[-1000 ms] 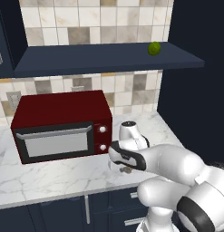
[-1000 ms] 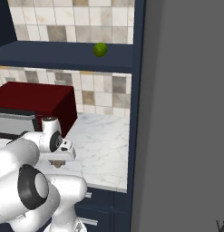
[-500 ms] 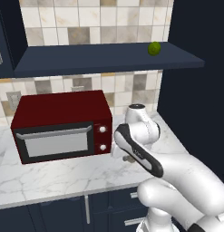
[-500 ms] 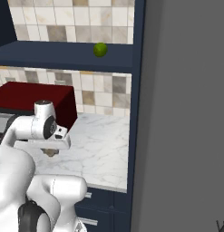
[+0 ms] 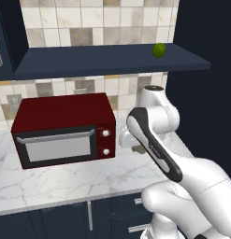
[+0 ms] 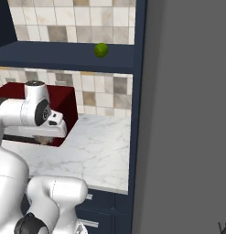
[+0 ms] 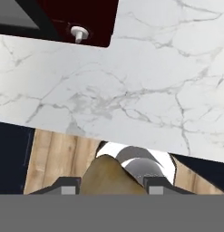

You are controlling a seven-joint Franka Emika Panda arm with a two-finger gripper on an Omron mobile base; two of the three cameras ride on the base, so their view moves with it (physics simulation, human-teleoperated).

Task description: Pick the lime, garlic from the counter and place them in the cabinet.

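Note:
The lime (image 5: 159, 50) rests on the shelf board of the dark navy cabinet (image 5: 103, 60), near its right end; the right base view shows the lime (image 6: 101, 50) on that shelf (image 6: 55, 55) too. My gripper (image 7: 111, 186) is shut on the garlic (image 7: 109, 177), a tan lumpy bulb between the fingertips. It hangs above the marble counter (image 7: 131, 90), right of the microwave. From the base views the gripper (image 5: 135, 148) (image 6: 43, 138) is mostly hidden behind the arm, with a bit of the garlic (image 6: 42, 140) showing under the hand.
A red microwave (image 5: 61, 130) stands on the counter (image 5: 65, 179) to the left of the hand, its knobs (image 7: 79, 32) close by. A tall dark panel (image 6: 137, 114) bounds the counter and cabinet on the right. Tiled wall behind.
The hand has risen off the counter with the garlic in it, and the forearm has swung upright. The lime has stayed on the shelf.

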